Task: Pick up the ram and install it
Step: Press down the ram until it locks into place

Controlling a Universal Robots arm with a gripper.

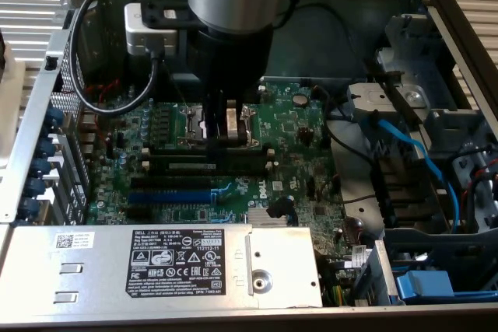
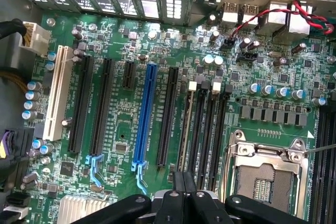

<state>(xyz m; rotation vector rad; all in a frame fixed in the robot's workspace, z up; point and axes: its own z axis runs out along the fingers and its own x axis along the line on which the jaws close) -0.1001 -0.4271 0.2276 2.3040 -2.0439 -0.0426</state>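
Observation:
The ram (image 2: 186, 124) stands on edge in one of the long black memory slots, seen end-on as a thin pale-green strip beside the white end clips (image 2: 192, 85). My gripper (image 2: 184, 178) is shut, its two black fingers pressed together with nothing between them. Its tips are right over the near end of the ram; I cannot tell whether they touch it. In the exterior view the gripper (image 1: 223, 138) hangs straight down from the grey arm, over the memory slots (image 1: 206, 158) in the middle of the green motherboard (image 1: 296, 126).
A CPU socket (image 2: 265, 177) with a metal frame lies beside the memory slots. A blue expansion slot (image 2: 145, 114) and black slots lie on the other side. A power supply (image 1: 156, 266), blue cable (image 1: 420, 153), drive cage (image 1: 459, 192) and case walls ring the board.

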